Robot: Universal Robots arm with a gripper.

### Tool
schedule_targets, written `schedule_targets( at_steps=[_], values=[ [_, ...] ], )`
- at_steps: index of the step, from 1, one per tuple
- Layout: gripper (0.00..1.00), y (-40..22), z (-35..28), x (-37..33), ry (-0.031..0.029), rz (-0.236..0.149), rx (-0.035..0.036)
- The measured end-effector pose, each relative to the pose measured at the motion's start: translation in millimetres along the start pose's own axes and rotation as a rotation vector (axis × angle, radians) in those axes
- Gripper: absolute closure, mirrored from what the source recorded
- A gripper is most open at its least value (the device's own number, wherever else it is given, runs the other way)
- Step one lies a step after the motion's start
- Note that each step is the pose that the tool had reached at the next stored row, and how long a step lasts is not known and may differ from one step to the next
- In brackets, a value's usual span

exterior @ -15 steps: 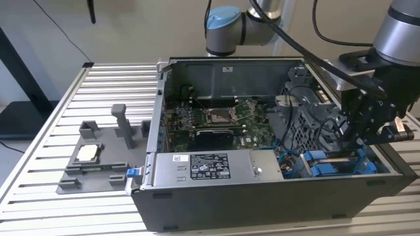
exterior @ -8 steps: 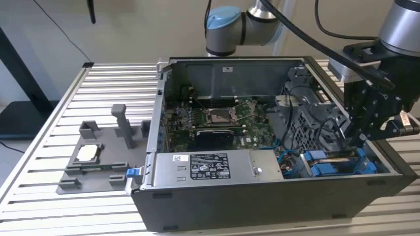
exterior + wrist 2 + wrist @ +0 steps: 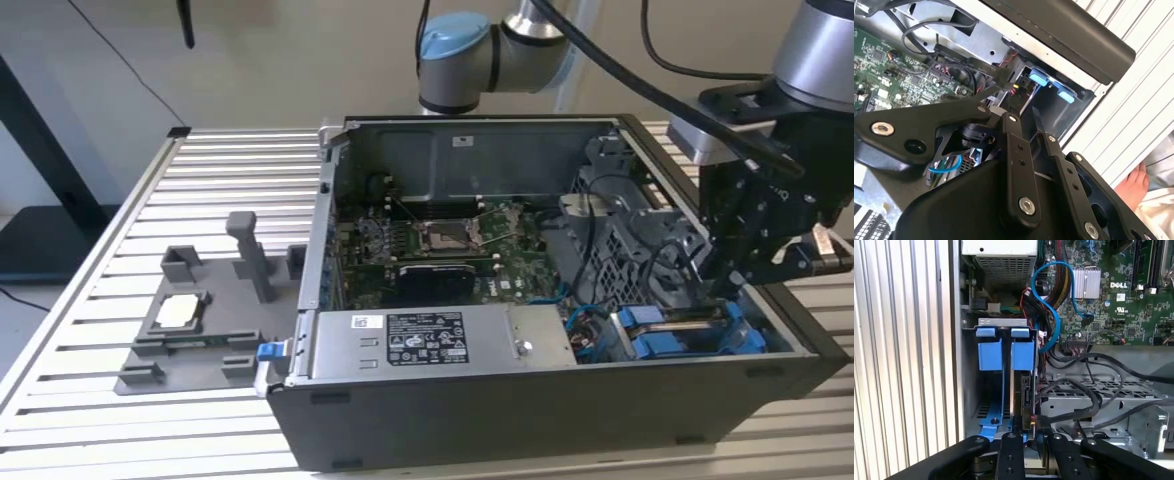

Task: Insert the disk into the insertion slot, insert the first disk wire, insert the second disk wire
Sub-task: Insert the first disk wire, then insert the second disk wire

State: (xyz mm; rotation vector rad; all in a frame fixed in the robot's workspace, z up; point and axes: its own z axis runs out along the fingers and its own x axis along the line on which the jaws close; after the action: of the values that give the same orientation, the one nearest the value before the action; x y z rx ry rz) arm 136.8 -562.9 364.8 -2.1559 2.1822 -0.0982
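The disk (image 3: 1016,390) stands on edge in the insertion slot (image 3: 970,390), held in its blue carrier (image 3: 1022,352); a second blue carrier (image 3: 989,352) sits beside it. In the exterior view the blue carriers (image 3: 683,338) lie at the case's near corner on that view's right. My gripper (image 3: 731,285) reaches down into that corner. In the first wrist view my gripper (image 3: 1035,432) is at the disk's end, its fingers drawn close on a black wire connector (image 3: 1029,416) pressed against the disk. In the second wrist view the gripper (image 3: 1016,100) points at the blue tabs (image 3: 1040,78).
The open computer case (image 3: 534,420) lies on a slatted table (image 3: 240,160). The motherboard (image 3: 441,245) and grey power-supply box (image 3: 414,338) fill its middle. Loose black cables (image 3: 1089,390) cross a perforated cage. A grey fixture (image 3: 200,320) stands on the exterior view's left. A person's hand (image 3: 1131,187) rests beside the case.
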Motion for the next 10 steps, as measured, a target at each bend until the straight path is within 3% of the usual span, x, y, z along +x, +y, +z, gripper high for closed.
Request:
schedule_targets(
  at_steps=[4, 10],
  values=[
    [0.74, -0.7, -2.4, -0.3, -0.0050, 0.002, -0.0002],
    [0.74, -1.7, -8.2, -2.0, -0.0066, 0.004, -0.0002]
  ],
)
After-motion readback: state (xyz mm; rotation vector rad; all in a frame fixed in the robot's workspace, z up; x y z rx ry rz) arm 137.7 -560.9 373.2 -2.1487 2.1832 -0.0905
